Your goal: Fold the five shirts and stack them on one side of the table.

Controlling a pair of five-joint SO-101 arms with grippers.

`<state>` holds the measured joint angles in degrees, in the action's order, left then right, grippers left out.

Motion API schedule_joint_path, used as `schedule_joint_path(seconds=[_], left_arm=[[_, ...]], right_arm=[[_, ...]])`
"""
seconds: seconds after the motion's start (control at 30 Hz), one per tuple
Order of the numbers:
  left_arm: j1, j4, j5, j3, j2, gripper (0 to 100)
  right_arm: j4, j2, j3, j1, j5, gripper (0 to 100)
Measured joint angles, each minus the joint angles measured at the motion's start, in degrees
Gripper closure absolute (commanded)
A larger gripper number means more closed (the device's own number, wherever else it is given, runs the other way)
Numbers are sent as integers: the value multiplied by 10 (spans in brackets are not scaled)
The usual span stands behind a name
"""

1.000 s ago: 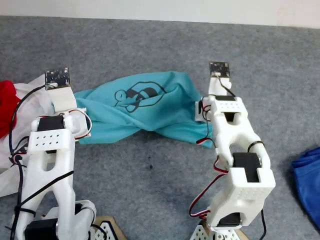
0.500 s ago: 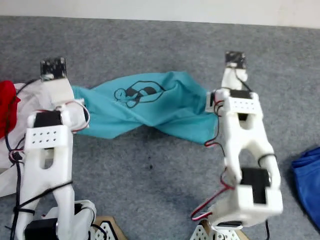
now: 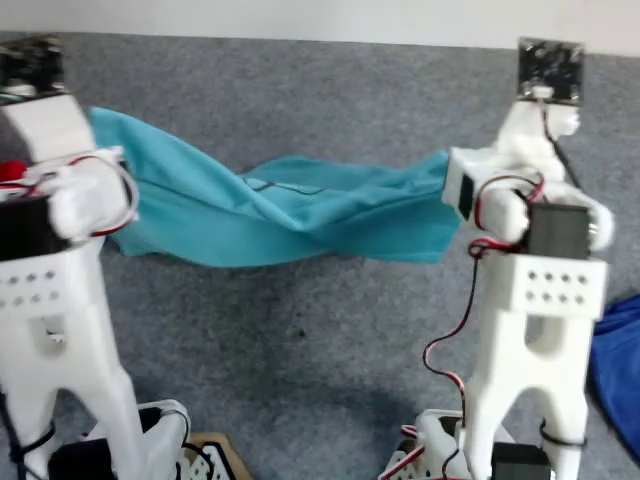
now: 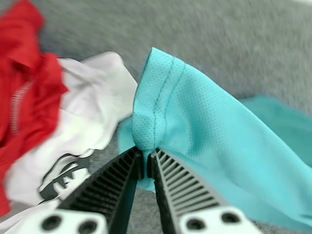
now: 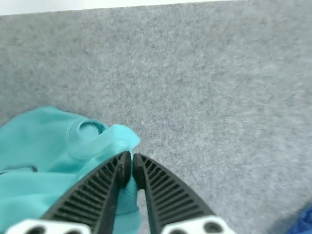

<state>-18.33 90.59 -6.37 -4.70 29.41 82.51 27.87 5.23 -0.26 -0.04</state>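
Observation:
A teal shirt (image 3: pixel 290 210) hangs stretched above the grey table between both arms. My left gripper (image 4: pixel 145 157) is shut on one hemmed edge of the teal shirt (image 4: pixel 195 122), at the left of the high view. My right gripper (image 5: pixel 130 165) is shut on the opposite end of the teal shirt (image 5: pixel 58 161), at the right of the high view. The shirt sags and twists in the middle. A red shirt (image 4: pixel 27 87) and a white shirt (image 4: pixel 87 122) lie crumpled below my left gripper. A blue shirt (image 3: pixel 615 360) lies at the right edge.
The grey felt table surface (image 3: pixel 300 340) lies bare beneath the hanging shirt and between the two arm bases. A pale wall edge (image 3: pixel 300 20) bounds the table's far side. A cardboard piece (image 3: pixel 215 455) sits by the left arm's base.
Both arms have risen and moved apart, lifting the teal shirt off the table and pulling it taut. The printed front has turned mostly out of sight.

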Motion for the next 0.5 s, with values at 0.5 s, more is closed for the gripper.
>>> schedule_joint_path(seconds=[0.5], left_arm=[[-151, 55, 0, -171, 9, 994]], right_arm=[[178, 26, 312, 70, 18, 993]])
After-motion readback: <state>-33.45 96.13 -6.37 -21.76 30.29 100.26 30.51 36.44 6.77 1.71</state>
